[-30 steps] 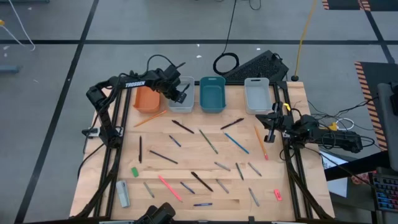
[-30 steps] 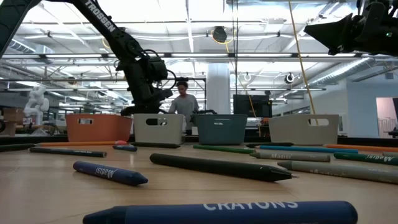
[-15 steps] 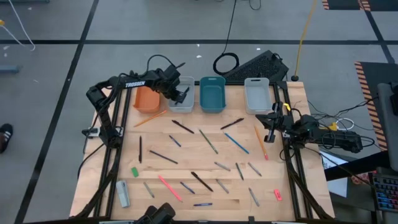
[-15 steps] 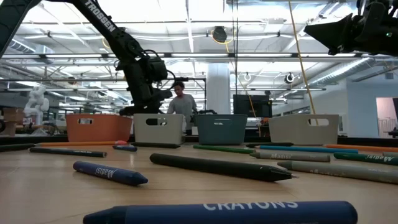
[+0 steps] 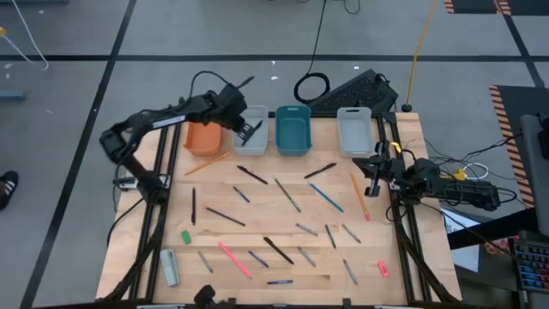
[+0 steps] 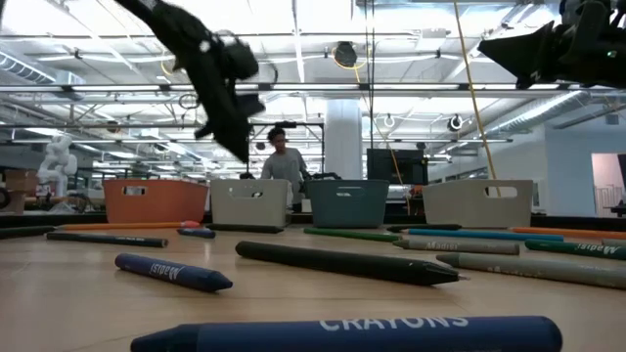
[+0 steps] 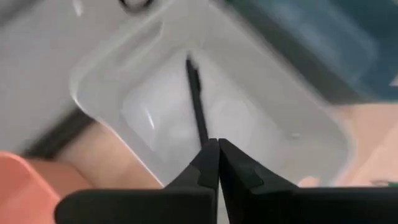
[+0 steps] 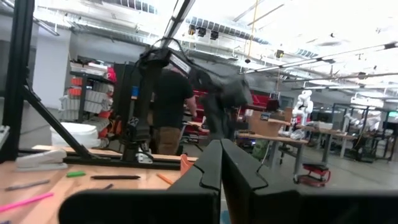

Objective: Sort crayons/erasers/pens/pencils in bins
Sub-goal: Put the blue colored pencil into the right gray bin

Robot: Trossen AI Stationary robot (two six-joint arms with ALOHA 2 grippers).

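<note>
The left gripper (image 5: 250, 130), at upper left of the high view, has risen clear of the pale grey-white plastic bin (image 7: 261, 124), fingers closed on nothing. A slim black pen (image 7: 198, 106) now lies inside; one item sorted. The right gripper (image 5: 374, 168) waits mid-right, pinched shut, empty.
</note>
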